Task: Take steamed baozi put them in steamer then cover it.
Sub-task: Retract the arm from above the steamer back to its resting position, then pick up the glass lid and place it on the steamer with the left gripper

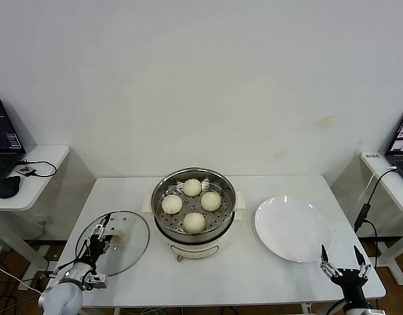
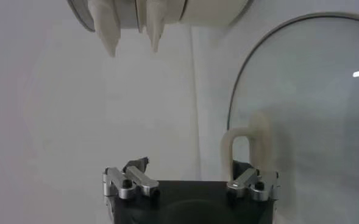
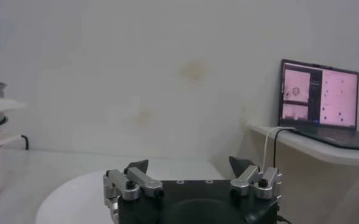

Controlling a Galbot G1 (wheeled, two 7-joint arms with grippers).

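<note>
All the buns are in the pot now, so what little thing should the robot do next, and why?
Probably close the left gripper on the cream handle of the glass lid. All four baozi already sit in the steamer, the plate holds none, and the steamer is uncovered. The left gripper is open at the handle, while the right gripper hangs open by the table's front edge.

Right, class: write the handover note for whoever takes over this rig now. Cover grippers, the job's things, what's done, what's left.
Left gripper: open, low over the glass lid at the table's front left, near its cream handle.
Right gripper: open, idle at the front right, beside the white plate, which holds nothing.
Four baozi sit in the steamer.
Done: loading.
Left: grasp the lid and cover the steamer.
</note>
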